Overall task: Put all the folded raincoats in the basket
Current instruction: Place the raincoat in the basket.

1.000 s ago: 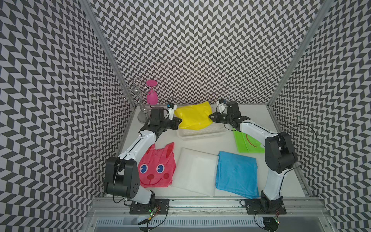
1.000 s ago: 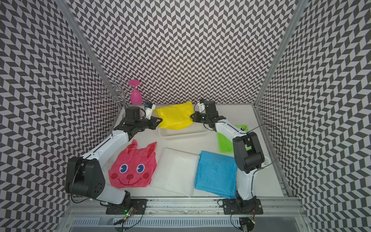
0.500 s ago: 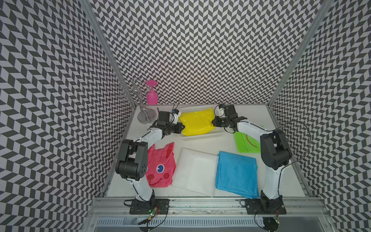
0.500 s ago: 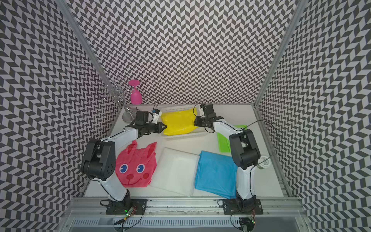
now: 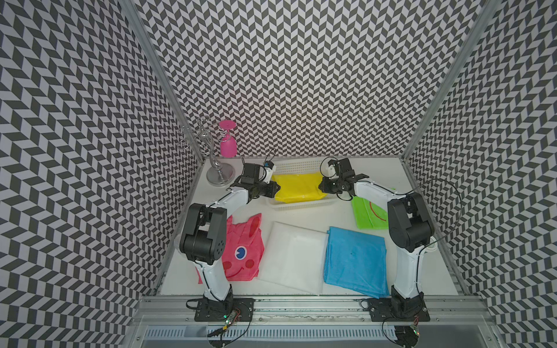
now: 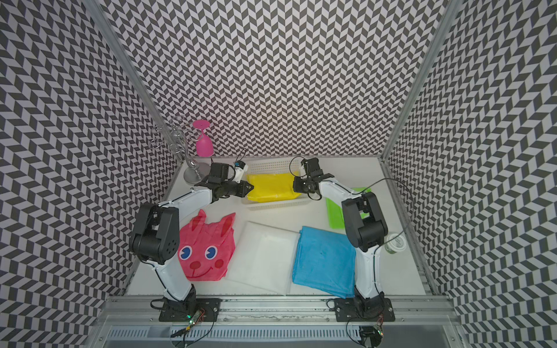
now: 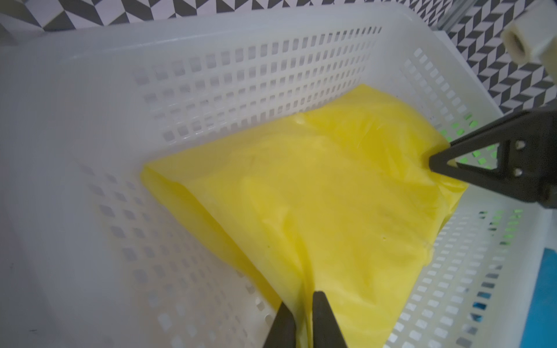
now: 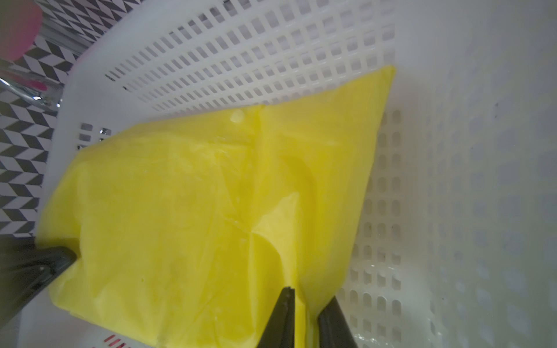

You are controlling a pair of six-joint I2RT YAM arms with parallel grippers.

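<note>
Folded yellow raincoat (image 5: 298,188) is seen lying inside the white perforated basket (image 5: 297,205), between the two grippers. Left gripper (image 7: 301,298) is found at one end of it, jaws slightly parted, a fold of yellow film lying in the gap. Right gripper (image 8: 310,293) is found at the opposite end, jaws also a little apart, the raincoat's edge between them. No firm pinch is shown at either. In front of the basket, nearer the arms' bases, a pink bunny raincoat (image 5: 241,250), white folded sheet (image 5: 294,259) and blue folded raincoat (image 5: 355,260) are laid flat; a green one (image 5: 369,215) is seen under the right arm.
</note>
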